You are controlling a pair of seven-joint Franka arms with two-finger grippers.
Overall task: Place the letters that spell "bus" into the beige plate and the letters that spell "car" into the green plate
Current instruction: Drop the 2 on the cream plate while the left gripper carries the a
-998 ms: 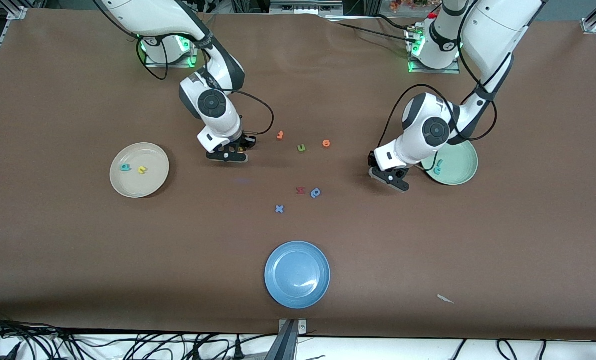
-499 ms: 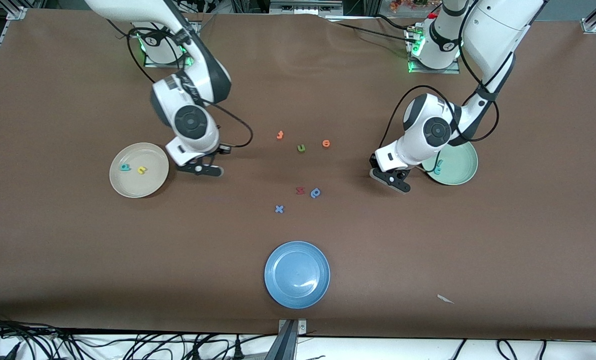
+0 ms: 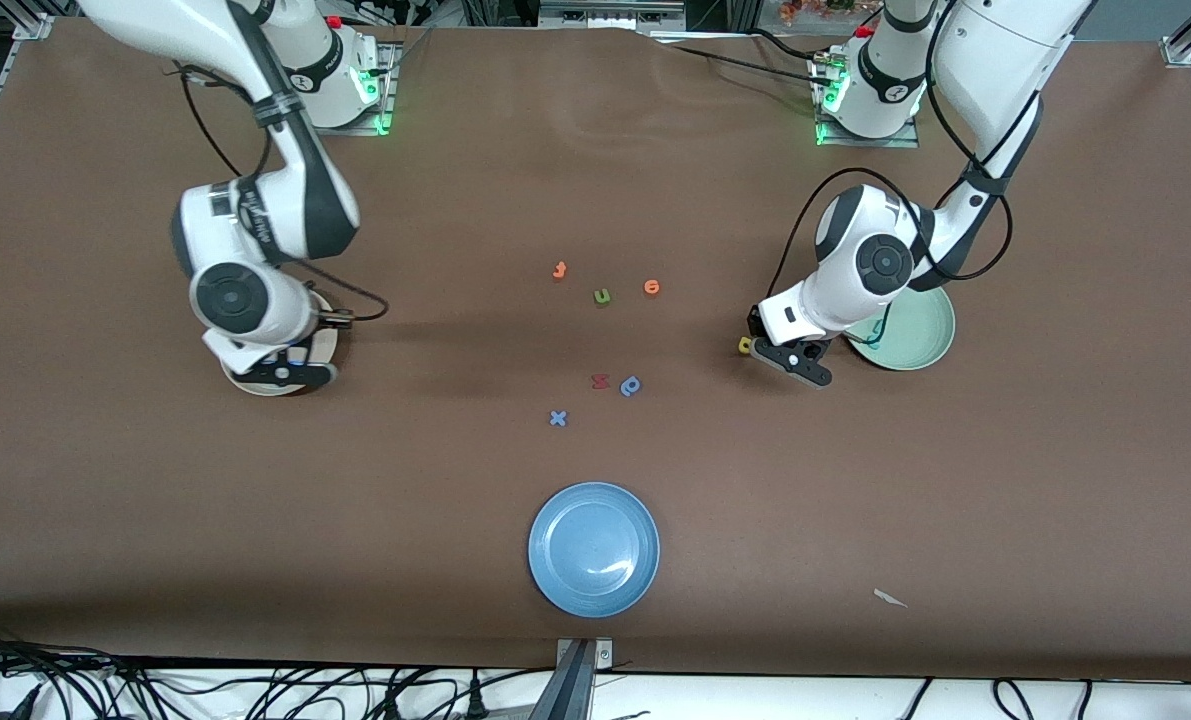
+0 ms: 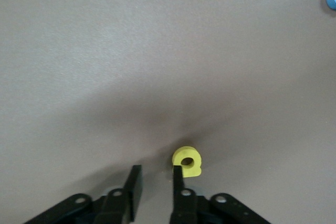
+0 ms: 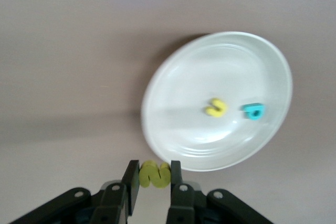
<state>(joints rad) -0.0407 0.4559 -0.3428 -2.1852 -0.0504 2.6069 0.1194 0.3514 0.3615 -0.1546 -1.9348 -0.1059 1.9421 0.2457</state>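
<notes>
The right gripper (image 5: 153, 178), over the beige plate (image 5: 173, 82), pinched a yellow letter (image 5: 153, 174). The left gripper (image 4: 157, 184) stood parted beside a yellow "a" (image 4: 187, 161).

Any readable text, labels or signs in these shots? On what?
"x": blue foam letter on the brown table.
"u": olive-green foam letter, same table.
"p": darker blue foam letter, turned.
"s": yellow foam letter in the right pincer.
Round marks on the arm joints: too small to read.
</notes>
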